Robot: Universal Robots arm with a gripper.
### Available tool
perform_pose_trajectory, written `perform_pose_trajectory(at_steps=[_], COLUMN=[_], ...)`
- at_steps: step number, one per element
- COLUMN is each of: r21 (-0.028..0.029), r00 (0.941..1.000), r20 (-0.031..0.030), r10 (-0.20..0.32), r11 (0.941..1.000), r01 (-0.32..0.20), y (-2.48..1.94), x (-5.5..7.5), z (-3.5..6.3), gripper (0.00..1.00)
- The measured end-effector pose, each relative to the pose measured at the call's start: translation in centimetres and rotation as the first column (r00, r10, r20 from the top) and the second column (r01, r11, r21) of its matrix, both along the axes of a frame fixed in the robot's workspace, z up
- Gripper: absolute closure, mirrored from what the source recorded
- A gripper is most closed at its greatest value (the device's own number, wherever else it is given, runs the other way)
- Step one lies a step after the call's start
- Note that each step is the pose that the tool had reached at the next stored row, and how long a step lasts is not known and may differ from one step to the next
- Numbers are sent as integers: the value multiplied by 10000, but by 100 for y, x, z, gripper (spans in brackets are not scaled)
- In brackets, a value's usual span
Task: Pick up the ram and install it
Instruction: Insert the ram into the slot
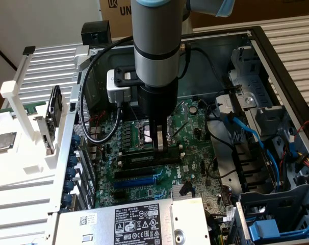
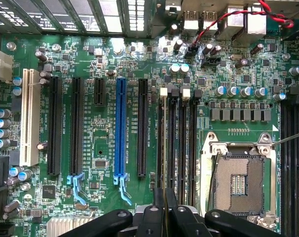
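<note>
Over the memory slots [image 2: 182, 143], the gripper [image 2: 164, 197] has its jaws closed narrow on the ram [image 2: 164, 143]; good seating means square to the slot, pressed evenly

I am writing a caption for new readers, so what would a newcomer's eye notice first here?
The thick grey robot arm reaches down into the open metal computer case, its gripper low over the green motherboard. In the wrist view, the long blue slot stands out brightly, with the bare silver processor socket nearby.
</note>
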State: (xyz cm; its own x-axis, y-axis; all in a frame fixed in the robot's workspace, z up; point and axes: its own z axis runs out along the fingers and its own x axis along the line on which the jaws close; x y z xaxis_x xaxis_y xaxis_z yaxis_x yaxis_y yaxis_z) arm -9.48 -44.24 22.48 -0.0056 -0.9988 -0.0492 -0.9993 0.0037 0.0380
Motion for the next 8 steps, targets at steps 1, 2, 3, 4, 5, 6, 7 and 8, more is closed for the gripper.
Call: perform_pose_trajectory(at_steps=[1,2,3,4,5,6,7,8], r21=[4,2,1,1,0,0,0,0], r00=[10000,10000,10000,10000,10000,10000,10000,10000], r20=[-3,-1,1,1,0,1,0,0], r10=[-1,-2,-2,-1,0,0,0,1], r11=[10000,10000,10000,10000,10000,10000,10000,10000], r01=[1,2,2,1,0,0,0,-1], y=[0,0,0,0,0,0,0,0], x=[-1,-1,-1,-1,0,0,0,0], z=[-1,-1,-1,-1,0,0,0,0], gripper=[86,86,86,79,79,79,79,79])
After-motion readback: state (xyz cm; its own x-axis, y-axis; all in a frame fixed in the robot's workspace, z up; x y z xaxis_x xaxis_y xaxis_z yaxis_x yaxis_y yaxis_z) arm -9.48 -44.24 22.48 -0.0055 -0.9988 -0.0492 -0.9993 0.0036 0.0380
